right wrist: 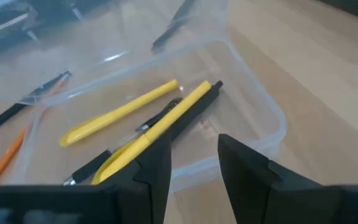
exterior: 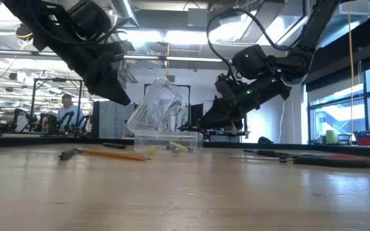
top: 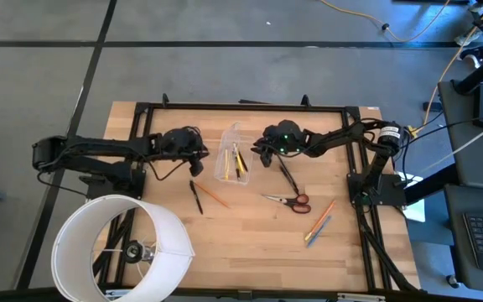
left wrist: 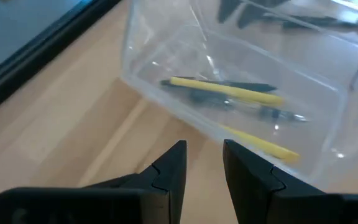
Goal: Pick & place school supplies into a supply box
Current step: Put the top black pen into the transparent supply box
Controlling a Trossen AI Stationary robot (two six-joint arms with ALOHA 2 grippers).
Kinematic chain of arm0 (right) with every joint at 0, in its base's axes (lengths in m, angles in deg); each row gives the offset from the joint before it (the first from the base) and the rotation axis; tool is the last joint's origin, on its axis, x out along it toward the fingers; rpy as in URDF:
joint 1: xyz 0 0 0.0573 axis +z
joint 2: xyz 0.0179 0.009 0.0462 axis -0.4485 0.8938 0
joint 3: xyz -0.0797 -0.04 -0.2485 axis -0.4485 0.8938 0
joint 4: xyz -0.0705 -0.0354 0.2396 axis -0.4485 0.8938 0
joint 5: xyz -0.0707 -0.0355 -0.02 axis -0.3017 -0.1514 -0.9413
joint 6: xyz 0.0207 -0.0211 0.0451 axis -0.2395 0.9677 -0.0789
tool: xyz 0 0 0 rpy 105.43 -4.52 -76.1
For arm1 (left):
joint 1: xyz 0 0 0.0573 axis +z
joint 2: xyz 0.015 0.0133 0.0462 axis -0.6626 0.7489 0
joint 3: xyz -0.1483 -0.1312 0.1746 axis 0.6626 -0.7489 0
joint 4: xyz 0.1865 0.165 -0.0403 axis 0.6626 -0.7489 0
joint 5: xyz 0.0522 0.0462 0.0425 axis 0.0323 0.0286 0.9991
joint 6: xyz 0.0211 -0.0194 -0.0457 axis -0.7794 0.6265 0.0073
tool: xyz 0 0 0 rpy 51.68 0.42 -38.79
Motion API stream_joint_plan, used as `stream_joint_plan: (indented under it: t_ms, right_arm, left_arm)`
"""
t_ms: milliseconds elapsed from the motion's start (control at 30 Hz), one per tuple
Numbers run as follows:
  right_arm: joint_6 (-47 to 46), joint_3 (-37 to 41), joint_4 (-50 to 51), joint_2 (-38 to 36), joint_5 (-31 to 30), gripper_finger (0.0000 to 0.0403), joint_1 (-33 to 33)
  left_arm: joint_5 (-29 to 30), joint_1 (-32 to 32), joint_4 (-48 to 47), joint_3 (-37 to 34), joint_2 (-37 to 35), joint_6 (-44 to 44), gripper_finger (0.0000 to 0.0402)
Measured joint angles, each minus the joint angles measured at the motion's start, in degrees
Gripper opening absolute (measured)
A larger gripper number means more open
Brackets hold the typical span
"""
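The clear supply box (top: 230, 155) stands open at the table's middle, its lid (exterior: 159, 106) tilted up. Two yellow pens (right wrist: 123, 112) and a black one (left wrist: 229, 98) lie inside. My left gripper (top: 196, 156) hangs open just left of the box, above the wood. My right gripper (top: 263, 156) hangs open at the box's right side, over its rim. On the table lie the red-handled scissors (top: 292, 200), a black pen (top: 288, 174), an orange pencil (top: 215, 195) beside another black pen (top: 196, 198), and an orange and a blue pencil (top: 319, 220).
A large white round cylinder (top: 120, 247) stands at the table's near left corner. A black frame (top: 241, 106) runs along the far edge and down both sides. Bare wood lies near the table's near edge, between the cylinder and the pencils.
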Motion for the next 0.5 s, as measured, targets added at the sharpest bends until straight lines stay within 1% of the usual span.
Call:
stream_joint_plan:
  t_ms: [133, 333, 500]
  right_arm:
    - [0.0, 0.0, 3.0, 0.0, 0.2, 0.0135, 0.0]
    - [0.1, 0.0, 4.9, 0.0, 0.2, 0.0135, 0.0]
    - [0.1, 0.0, 3.7, 0.0, 0.2, 0.0135, 0.0]
  left_arm:
    - [0.5, 3.4, -0.9, 0.0, 0.0, -3.9, 0.0098]
    - [-4.9, 8.6, -1.8, 0.0, 0.8, -6.0, 0.0098]
    - [-5.2, 10.6, -1.5, 0.0, 3.6, -12.3, 0.0098]
